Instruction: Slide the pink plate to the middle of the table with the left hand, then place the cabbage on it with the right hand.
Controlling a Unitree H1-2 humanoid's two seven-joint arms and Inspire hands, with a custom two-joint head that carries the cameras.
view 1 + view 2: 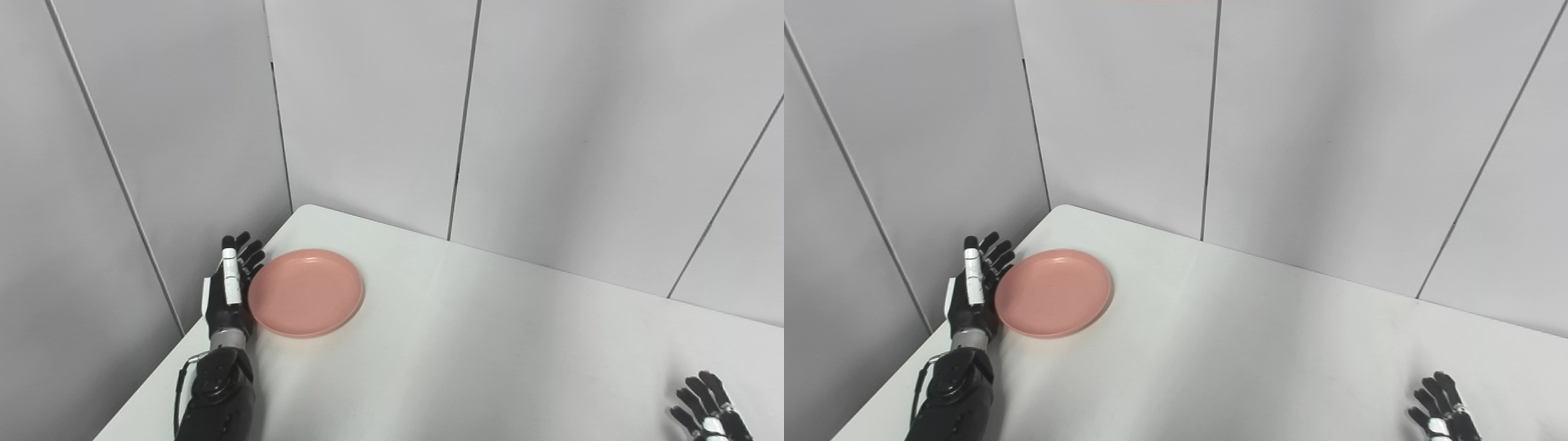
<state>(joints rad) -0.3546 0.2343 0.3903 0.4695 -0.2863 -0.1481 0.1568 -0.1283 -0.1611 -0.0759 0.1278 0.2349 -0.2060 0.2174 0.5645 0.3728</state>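
The pink plate [306,291] lies flat near the table's far left corner. My left hand [229,288] is open, fingers straight, standing on edge against the plate's left rim. My right hand [710,409] is open and empty, fingers spread, at the table's near right, partly cut off by the picture's bottom edge. No cabbage is in view.
The white table [490,343] is closed in by grey panel walls [367,110] at the back and left. Its left edge runs just beside my left hand.
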